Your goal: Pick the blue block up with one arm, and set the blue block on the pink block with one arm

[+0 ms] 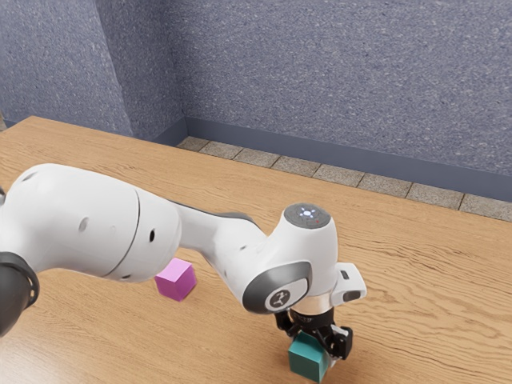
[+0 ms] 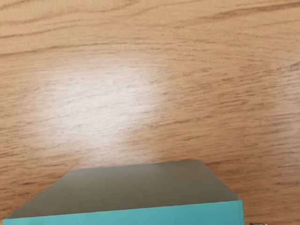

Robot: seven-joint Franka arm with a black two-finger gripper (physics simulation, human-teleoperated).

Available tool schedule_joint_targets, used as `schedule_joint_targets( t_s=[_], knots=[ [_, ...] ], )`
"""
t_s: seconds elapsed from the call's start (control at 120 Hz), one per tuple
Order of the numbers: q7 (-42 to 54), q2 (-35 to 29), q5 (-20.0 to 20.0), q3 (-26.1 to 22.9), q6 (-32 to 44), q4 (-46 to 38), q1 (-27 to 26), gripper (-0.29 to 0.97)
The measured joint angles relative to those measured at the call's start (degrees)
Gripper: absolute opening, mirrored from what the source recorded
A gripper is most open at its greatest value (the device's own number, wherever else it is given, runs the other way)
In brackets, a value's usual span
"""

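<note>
A white Franka arm (image 1: 96, 224) reaches across a wooden table (image 1: 416, 264), its black gripper (image 1: 316, 332) set low over the blue block (image 1: 309, 360), which sits on the tabletop well in from the table's far edge. The gripper's black body comes down around the block's upper part. Whether the grip has closed on it cannot be told.

The pink block (image 1: 176, 278) rests on the same table, well apart from the blue one, toward the exterior view's left and a little nearer the far edge, partly tucked behind the arm's forearm.

In the wrist view, the blue block's blue-green edge (image 2: 140, 218) lies directly under the hand, with bare wood grain beyond it.

The block looks like a small, rigid cube, probably light, with flat, smooth faces that could slip under a weak pinch. The sensible hold is on two opposite side faces, square-on and near mid-height, so it hangs level. It is also about the same size as the pink block it must land on, so the placing leaves little margin: a tilted or off-centre release could send it sliding off.
</note>
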Motion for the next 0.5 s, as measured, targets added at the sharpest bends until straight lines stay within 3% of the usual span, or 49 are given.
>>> schedule_joint_targets(
  t_s=[0.133, 0.283, 0.417, 0.5],
  knots=[
    [-0.29, -0.01, 0.16, 0.02, 0.17, -0.06, -0.01, 0.37],
    [-1.02, -0.44, 0.68, 0.08, 0.07, -0.06, -0.03, 0.33],
    [-1.77, -5.13, 2.53, 1.05, -0.77, 0.21, 0.63, 0.31],
    [-2.11, -9.66, 4.32, 4.32, -2.31, -0.49, 0.68, 0.31]
  ],
)
